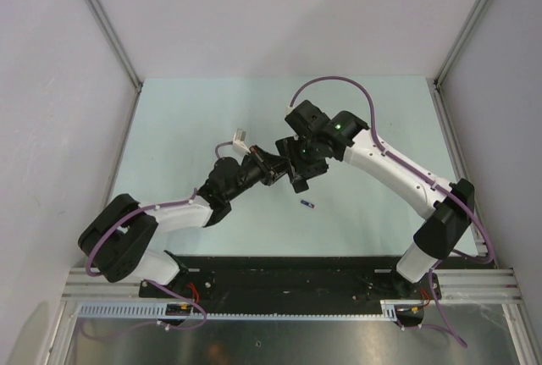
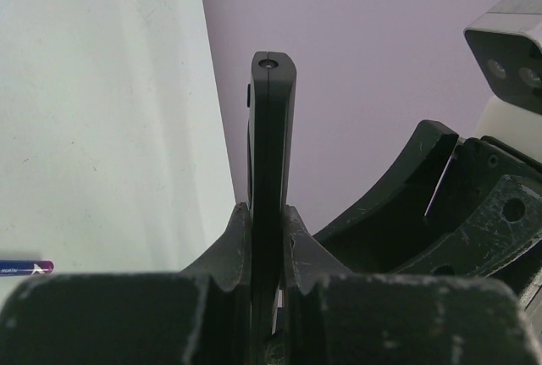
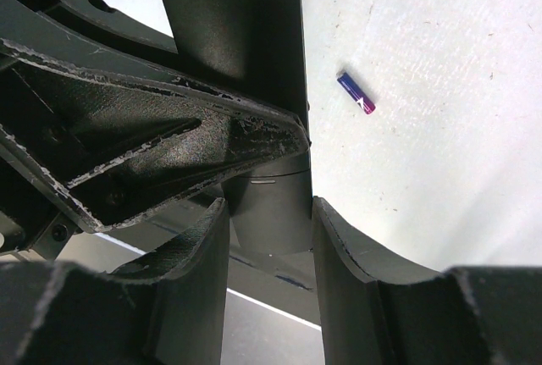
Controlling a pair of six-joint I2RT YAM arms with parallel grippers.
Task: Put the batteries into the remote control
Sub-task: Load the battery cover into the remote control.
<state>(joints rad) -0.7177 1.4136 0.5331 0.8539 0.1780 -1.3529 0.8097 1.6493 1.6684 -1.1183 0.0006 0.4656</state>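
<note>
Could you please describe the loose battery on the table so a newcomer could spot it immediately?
On the pale green table, look just nearer the arm bases than the spot where the two arms meet. The battery lies alone there: a tiny slim cylinder, blue and purple, unlike the long black remote control clamped in the left gripper.

Plain white walls point(image 1: 279, 9) enclose a pale mint tabletop point(image 1: 186, 128) under even light.

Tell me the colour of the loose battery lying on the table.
The battery is blue with a magenta end, clearest in the right wrist view.
</note>
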